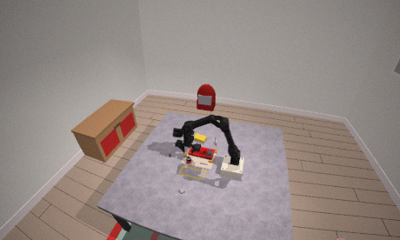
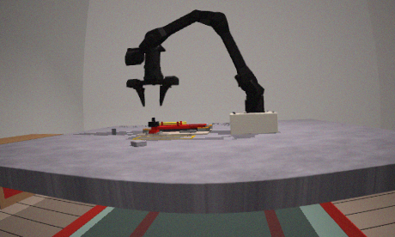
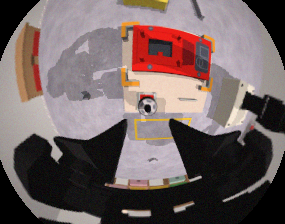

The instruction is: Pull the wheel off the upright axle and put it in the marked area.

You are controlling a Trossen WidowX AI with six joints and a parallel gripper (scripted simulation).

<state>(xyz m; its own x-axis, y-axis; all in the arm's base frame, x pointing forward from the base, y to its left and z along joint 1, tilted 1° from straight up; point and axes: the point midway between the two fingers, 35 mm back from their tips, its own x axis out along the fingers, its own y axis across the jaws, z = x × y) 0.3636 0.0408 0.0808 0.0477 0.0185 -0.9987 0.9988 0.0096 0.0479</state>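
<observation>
The wheel is small and dark, with a light grey face in the wrist view. It sits on the upright axle over a small red base at the cream board's front left corner. The axle is mostly hidden by the wheel. The marked area is a yellow outline on the table just in front of the board. My gripper is open and empty. It points down and hangs clear above the wheel, touching nothing.
A red panel lies on the cream board. A yellow block is behind it. A small grey piece lies in front of the outline. A small dark piece lies left of the board.
</observation>
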